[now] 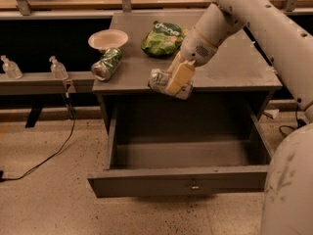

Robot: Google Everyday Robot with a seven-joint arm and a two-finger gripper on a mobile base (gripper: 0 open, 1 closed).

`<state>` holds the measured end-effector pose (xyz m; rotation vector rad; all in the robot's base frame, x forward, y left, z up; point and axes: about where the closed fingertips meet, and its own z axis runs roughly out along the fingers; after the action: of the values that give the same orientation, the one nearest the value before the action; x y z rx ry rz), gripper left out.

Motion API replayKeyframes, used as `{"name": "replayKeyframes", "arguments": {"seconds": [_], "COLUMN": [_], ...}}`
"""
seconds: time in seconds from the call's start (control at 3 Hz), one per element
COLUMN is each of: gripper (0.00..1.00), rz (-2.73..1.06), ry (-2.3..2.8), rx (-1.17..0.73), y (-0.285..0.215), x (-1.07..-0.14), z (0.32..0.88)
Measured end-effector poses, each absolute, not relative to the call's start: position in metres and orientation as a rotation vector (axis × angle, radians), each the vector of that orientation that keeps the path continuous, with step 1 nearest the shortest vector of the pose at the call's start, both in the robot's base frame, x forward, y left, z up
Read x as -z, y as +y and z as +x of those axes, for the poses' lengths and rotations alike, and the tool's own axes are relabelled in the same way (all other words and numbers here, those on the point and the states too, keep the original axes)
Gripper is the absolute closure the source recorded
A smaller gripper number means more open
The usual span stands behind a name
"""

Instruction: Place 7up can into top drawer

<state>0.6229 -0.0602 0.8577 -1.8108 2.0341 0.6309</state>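
Note:
The silver-grey 7up can [161, 81] is held on its side in my gripper [176, 80], whose cream fingers [179, 77] are shut around it. The can hangs just past the front edge of the grey cabinet top [234, 67], above the back of the open top drawer [186, 155]. The drawer is pulled far out, its inside bare, with the flat front panel and small knob [194, 185] toward the camera. My white arm reaches in from the upper right.
On the cabinet top lie a darker green can [106, 64] on its side, a white paper bowl [108, 39] and a green snack bag [163, 37]. Two small clear bottles [57, 68] stand on a low shelf at left. A black cable [54, 151] runs over the floor.

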Motion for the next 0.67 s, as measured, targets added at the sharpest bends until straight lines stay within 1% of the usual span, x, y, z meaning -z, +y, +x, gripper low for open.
{"name": "replayKeyframes", "arguments": {"seconds": [0.33, 0.67], "gripper": [1.0, 1.0], "rz": [-1.927, -1.977], "ry": [1.866, 1.743], "rx": [-0.47, -0.227], "y": [-0.05, -0.053], "x": [-0.876, -0.899], "z": [0.594, 0.556]}}
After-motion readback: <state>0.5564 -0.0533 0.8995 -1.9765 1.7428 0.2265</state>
